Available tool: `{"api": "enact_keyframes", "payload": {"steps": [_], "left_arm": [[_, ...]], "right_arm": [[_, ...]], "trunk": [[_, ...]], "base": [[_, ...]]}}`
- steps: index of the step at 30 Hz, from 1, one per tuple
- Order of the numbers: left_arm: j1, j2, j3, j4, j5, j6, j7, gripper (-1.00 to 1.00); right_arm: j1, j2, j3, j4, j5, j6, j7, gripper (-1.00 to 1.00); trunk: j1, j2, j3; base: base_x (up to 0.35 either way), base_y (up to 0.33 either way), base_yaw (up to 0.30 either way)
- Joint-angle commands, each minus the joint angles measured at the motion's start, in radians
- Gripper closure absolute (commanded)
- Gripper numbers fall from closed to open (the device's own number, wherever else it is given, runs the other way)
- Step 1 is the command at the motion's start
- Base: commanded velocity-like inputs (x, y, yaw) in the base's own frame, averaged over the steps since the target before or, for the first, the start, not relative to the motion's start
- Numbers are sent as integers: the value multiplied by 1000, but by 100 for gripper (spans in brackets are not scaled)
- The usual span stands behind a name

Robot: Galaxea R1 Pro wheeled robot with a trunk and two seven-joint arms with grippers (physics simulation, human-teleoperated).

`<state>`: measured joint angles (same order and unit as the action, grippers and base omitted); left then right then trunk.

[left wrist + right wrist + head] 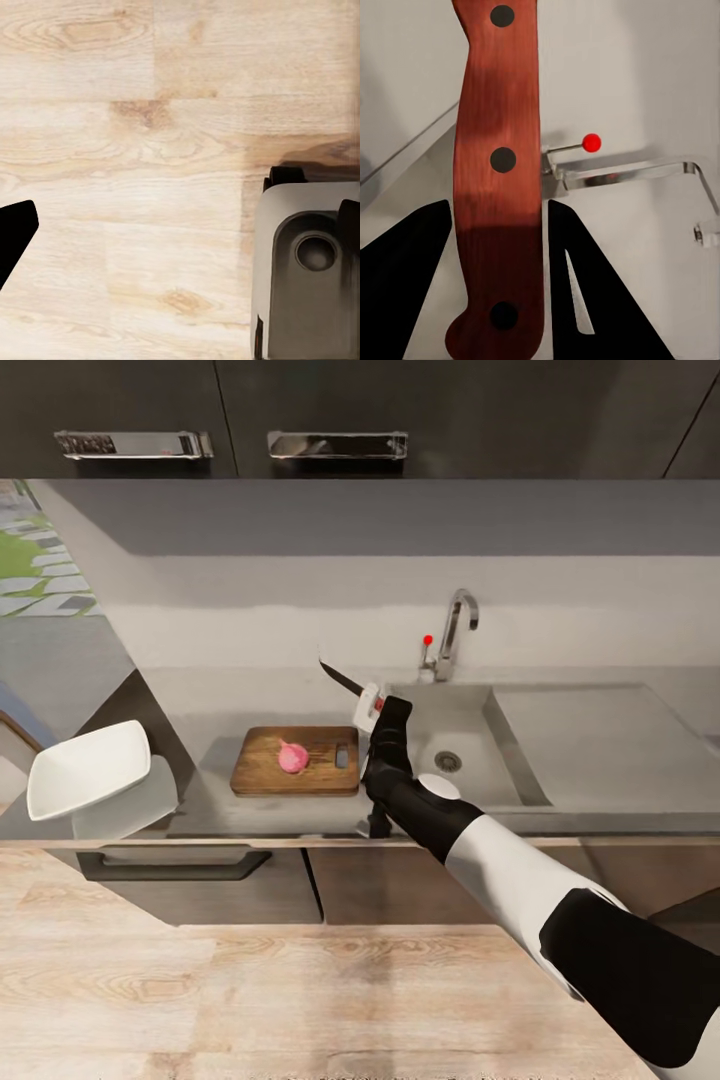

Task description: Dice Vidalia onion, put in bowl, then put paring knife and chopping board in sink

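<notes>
- My right end effector (499,225) is clamped on the knife (499,172), raised beside the sink (470,745) (blade clear)
- Onion (292,757) sits on the board (262,770), ready for dicing
- Left end effector: open and empty

We saw chopping board (296,761) as brown wood with visible grain, matt. Paring knife (499,180) had reddish wooden handle with dark rivets, smooth; blade dark. Countertop (200,705) looked brushed grey steel, faintly reflective; sink (470,735) same grey metal. Tap (455,630) was polished chrome, knob glossy red. Bowl (88,768) appeared glossy white. We noted floor (135,150) as pale wood planks, matt.
</notes>
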<state>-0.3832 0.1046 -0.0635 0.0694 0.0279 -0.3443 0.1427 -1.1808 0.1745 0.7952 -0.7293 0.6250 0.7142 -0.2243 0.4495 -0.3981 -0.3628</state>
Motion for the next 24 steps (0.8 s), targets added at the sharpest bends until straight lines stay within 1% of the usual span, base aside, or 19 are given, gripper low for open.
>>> {"api": "enact_keyframes", "payload": {"steps": [1,24], "left_arm": [[-2,-1,-7,4,3,-7,3,-100],[-2,-3,-6,4,3,-7,3,-100]], "right_arm": [[-1,0,4,1,1,7,-3,100],[0,0,5,-6,1,7,-11,100]], "trunk": [[0,-2,-3],[0,-2,-40]], "base": [[0,0,0],[0,0,0]]}}
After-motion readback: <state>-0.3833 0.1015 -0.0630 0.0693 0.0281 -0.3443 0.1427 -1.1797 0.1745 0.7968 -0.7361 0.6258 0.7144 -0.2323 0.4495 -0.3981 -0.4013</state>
